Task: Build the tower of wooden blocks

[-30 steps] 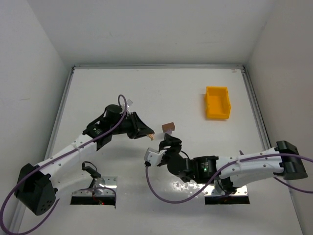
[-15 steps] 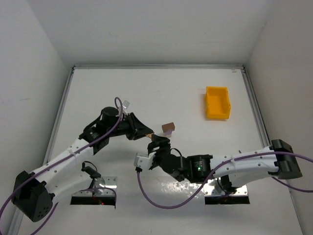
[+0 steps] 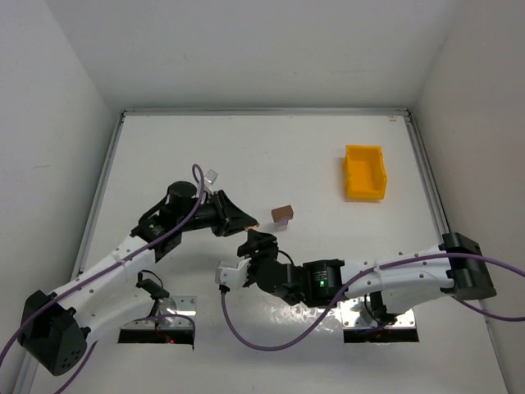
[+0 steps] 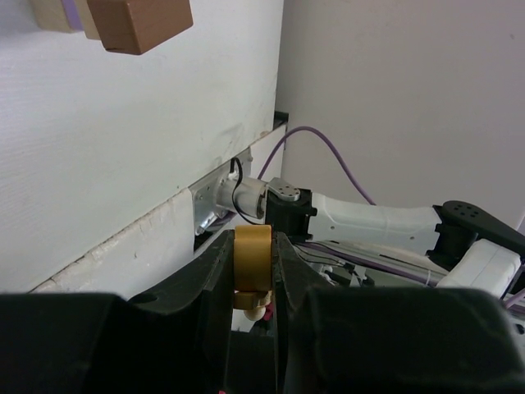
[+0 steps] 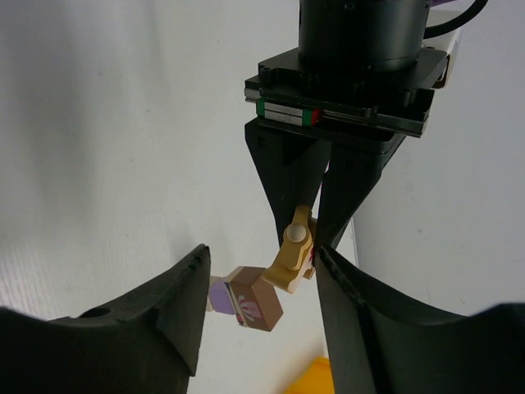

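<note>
1. Top view: the wood block tower (image 3: 283,214) sits on the white worktop (image 3: 246,156) just below frame centre and looks reddish-brown from above.
2. The left claw (image 3: 248,220) is centre-left of the frame, just left of the tower w/ a small gap. It is clamped on a small tan piece (image 4: 253,261), pinched btwn both fingers in the left wrist view.
3. Same wrist view: the brown block (image 4: 139,23) is at the upper left of the frame, w/ pale + lilac pieces against its left side.
4. The right claw (image 3: 253,243) is just below the left claw's tip in the top view. Its fingers (image 5: 189,304) are apart w/ nothing gripped.
5. Right wrist view: the tan piece is at centre and the brown block, w/ pink marks, is just below-left of it. Can't tell contact there.
6. The yellow bin (image 3: 365,172) is upper right, well apart.
</note>
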Available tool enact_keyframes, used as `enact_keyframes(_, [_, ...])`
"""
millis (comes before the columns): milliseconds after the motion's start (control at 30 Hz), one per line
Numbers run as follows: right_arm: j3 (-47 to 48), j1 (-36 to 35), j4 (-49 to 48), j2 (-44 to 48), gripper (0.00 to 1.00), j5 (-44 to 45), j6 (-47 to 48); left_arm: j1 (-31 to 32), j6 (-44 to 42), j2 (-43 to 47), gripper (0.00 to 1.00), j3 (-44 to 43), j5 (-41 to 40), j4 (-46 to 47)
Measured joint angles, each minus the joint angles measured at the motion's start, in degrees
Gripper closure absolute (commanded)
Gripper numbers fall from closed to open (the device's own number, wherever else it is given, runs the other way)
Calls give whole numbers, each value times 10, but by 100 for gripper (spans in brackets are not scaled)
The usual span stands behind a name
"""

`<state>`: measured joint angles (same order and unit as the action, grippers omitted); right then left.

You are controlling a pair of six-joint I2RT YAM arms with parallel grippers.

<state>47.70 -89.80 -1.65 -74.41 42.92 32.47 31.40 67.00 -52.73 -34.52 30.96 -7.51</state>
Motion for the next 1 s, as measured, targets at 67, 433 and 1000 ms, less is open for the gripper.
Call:
enact_keyframes(67, [0, 0, 0, -5, 52, 5, 7, 0, 2, 1, 100, 3, 2, 1])
enact_keyframes(433, [0, 0, -24, -38, 69, 49, 55, 0, 6, 2, 100, 9, 15, 4])
enact_keyframes(1000, [-4, 2, -68, -50, 40, 73, 74, -17, 3, -3, 100, 16, 29, 26])
